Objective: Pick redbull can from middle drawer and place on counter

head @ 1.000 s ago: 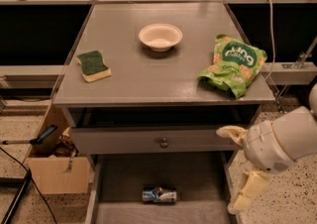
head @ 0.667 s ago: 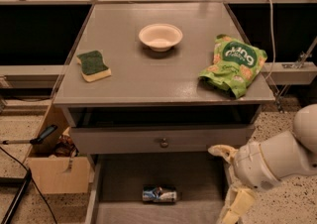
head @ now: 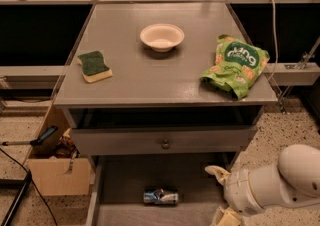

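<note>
The redbull can [head: 160, 196] lies on its side on the floor of the open middle drawer [head: 125, 180], near the bottom edge of the camera view. The counter [head: 160, 77] is the grey top of the cabinet above it. My gripper [head: 222, 195] is at the lower right, over the drawer's right side and to the right of the can, apart from it. Its cream fingers [head: 216, 172] point left and are spread, with nothing between them. The white arm [head: 280, 182] runs off to the right.
On the counter sit a green-and-yellow sponge [head: 94, 66] at the left, a cream bowl [head: 161, 36] at the back middle, and a green snack bag [head: 235, 65] at the right. A grey drawer front with a round knob [head: 164, 144] is above the open drawer. A cardboard box [head: 55, 165] stands at the left.
My gripper and arm have moved down and to the left, from beside the cabinet's right edge to over the right side of the open drawer. The can has not moved.
</note>
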You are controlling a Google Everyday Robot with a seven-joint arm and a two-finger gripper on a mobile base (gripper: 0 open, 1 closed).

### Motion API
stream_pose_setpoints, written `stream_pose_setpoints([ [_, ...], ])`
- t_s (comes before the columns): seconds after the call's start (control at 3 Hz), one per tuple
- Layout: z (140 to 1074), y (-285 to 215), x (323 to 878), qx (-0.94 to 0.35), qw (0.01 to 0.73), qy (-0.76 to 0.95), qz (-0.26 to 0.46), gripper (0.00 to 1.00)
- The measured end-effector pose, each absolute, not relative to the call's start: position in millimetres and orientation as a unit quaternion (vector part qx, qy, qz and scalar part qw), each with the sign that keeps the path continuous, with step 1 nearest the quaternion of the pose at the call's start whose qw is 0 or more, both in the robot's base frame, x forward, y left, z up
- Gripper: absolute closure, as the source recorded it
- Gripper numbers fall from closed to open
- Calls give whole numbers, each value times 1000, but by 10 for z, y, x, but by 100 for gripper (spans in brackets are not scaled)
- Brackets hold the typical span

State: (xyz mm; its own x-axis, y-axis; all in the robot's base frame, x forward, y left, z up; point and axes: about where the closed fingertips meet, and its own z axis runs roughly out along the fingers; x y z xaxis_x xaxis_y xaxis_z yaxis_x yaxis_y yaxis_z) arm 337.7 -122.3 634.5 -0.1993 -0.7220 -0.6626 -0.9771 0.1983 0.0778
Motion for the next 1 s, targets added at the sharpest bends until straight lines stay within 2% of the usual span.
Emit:
stream_pose_setpoints([
  [0.67, 5517, -1323, 3669, -545, 233, 785, 178, 0],
  [1.0, 5517, -1323, 3669, -545, 233, 785, 178, 0],
])
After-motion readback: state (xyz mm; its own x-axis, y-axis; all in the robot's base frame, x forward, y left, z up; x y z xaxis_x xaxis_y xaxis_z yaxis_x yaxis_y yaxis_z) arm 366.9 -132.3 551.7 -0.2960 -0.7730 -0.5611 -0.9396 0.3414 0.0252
